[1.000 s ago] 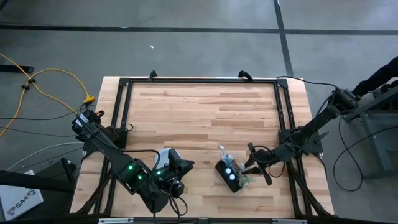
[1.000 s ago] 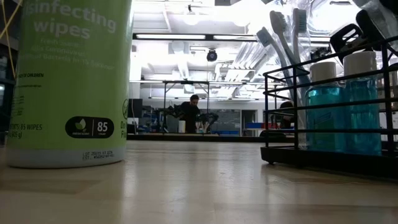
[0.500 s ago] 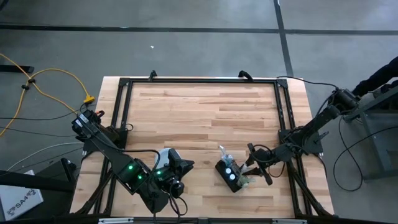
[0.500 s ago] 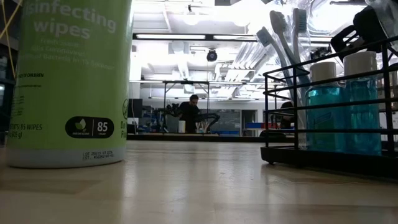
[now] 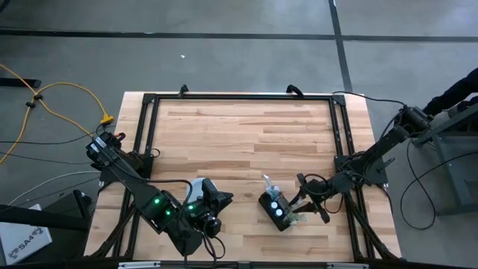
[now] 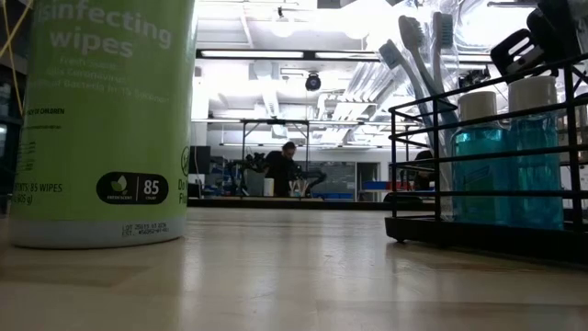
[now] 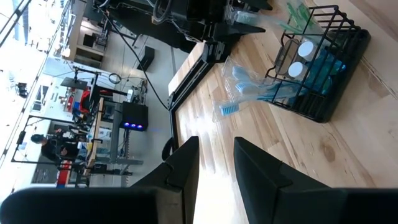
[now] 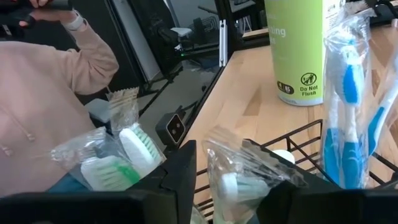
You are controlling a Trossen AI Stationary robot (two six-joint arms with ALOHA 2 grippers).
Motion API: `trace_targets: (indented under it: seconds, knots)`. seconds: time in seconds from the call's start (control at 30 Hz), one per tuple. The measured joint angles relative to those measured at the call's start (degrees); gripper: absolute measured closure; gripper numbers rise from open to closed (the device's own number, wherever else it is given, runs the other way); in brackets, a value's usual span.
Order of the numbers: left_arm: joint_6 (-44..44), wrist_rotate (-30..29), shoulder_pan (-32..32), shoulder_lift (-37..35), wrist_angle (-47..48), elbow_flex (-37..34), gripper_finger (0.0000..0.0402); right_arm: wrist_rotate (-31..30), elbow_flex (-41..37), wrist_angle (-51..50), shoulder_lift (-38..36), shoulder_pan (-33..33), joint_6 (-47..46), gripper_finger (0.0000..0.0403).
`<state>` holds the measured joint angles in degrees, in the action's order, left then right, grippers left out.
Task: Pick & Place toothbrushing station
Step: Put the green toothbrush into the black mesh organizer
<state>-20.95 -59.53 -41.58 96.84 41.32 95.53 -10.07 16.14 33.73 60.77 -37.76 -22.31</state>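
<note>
The toothbrushing station point(image 5: 278, 211) is a black wire rack standing on the wooden table near its front edge. It holds two blue bottles with white caps point(image 7: 297, 57) and wrapped toothbrushes point(image 8: 348, 93). My right gripper point(image 5: 308, 202) is at the rack's right end, open. A plastic-wrapped whitish item point(image 8: 227, 177) stands between its fingers in the right wrist view. My left gripper point(image 5: 219, 200) hangs left of the rack, above the table. It is open with nothing in the gap point(image 7: 216, 174) and points toward the rack point(image 7: 317, 68). My right gripper comes at the rack level from the table's right, one finger point(image 8: 180, 180) on each side of the wrapped whitish item. Whether a finger touches the wrapper, I cannot tell.
A pale green wipes canister point(image 6: 101, 119) stands left of the rack, under my left arm point(image 5: 196, 188). A black frame rail point(image 5: 239, 97) runs around the table top. A person's sleeve point(image 8: 50, 93) shows beyond the table's edge in the right wrist view.
My right gripper's fingers have spread wider apart at the rack's right end, while the arm has stayed in place. The rack has not moved.
</note>
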Motion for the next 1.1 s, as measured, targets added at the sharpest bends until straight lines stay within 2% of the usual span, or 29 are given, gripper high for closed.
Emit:
trace_targets:
  seconds: [0.27,0.7,1.1]
  knots:
    - [-0.02,0.0,-0.03,0.0,0.0,0.0,0.0308,0.42,0.0,-0.33,-1.53,0.0,0.02,0.0282]
    - [-0.02,1.29,-0.22,0.0,-0.02,0.0,0.0308,1.06,0.0,-7.05,-9.36,0.0,0.03,0.0281]
    - [-0.04,1.4,-0.22,0.0,0.0,0.0,0.0308,1.22,0.0,-6.89,-11.95,0.0,0.07,0.0281]
